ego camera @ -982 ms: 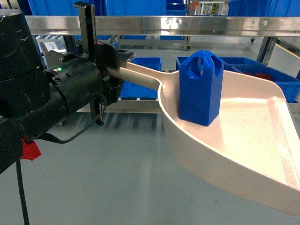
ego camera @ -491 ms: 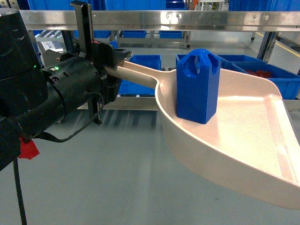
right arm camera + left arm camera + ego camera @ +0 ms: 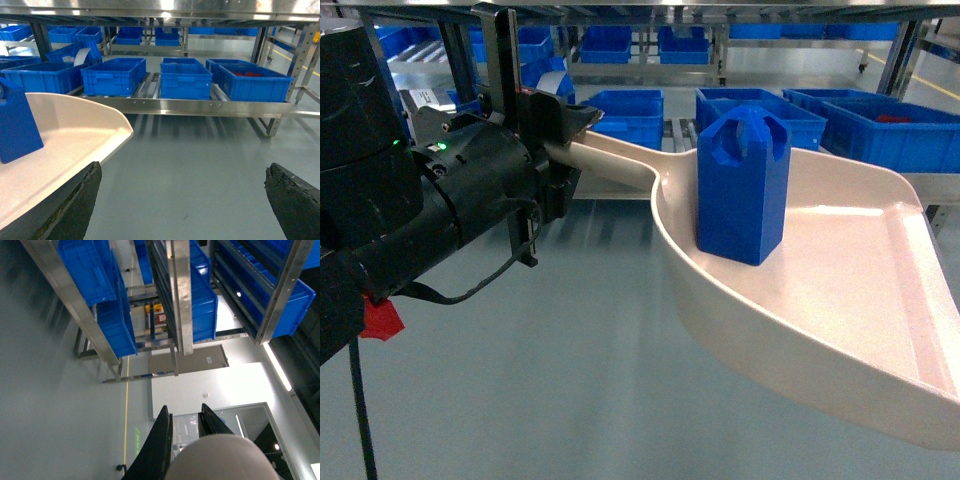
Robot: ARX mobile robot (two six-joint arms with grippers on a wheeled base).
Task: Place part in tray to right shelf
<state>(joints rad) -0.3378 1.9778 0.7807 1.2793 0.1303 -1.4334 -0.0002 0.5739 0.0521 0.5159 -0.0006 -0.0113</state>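
Observation:
The blue part (image 3: 742,190) stands upright at the back of the cream tray (image 3: 840,300), near where the handle begins. My left gripper (image 3: 558,135) is shut on the tray's handle (image 3: 610,160) and holds the tray level in the air. In the left wrist view the handle's rounded end (image 3: 220,460) sits between the two black fingers of the left gripper (image 3: 184,412). The right wrist view shows the tray (image 3: 65,135) and part (image 3: 17,125) at left, with my right gripper (image 3: 182,170) open and nothing in it. The right shelf (image 3: 200,106) stands ahead.
Several blue crates (image 3: 112,75) sit on the shelf's roller tracks behind its steel front rail; one at the right (image 3: 252,80) holds red items. Grey floor (image 3: 550,380) lies under the tray. An upper steel shelf (image 3: 160,12) overhangs the crates.
In the head view the steel rail at the top has slid up to the picture's edge, and the crates behind now show fully. Tray and part keep their place against the left gripper.

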